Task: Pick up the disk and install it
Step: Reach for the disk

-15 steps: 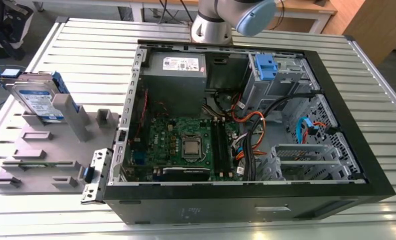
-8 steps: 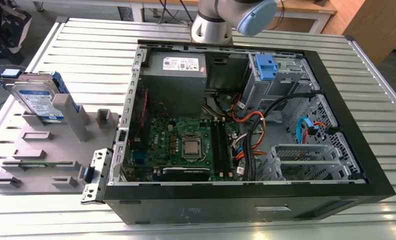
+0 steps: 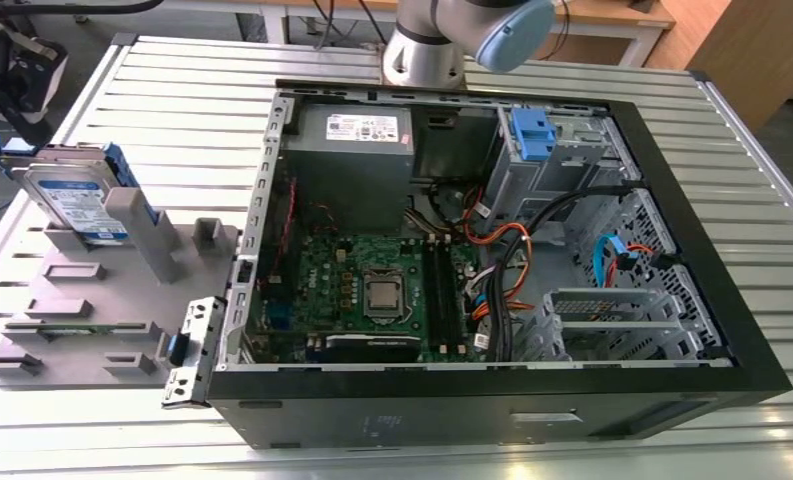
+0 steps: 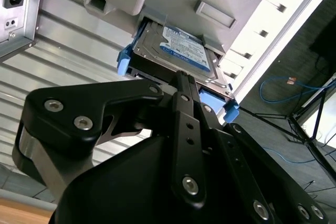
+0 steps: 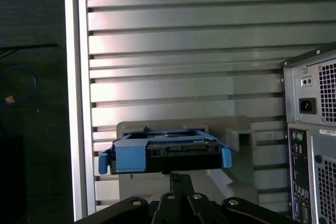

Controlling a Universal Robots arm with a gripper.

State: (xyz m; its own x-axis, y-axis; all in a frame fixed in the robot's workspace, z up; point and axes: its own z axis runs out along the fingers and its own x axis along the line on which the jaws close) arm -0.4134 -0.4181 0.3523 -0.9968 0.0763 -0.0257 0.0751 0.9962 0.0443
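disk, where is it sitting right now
At the exterior view's left, the disk stands on edge in the grey holder, beside the open computer case.

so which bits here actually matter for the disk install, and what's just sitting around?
Job:
disk, standing in the grey holder
gripper, shut, aimed at the disk
open computer case

Just there:
slatted table
power supply
motherboard
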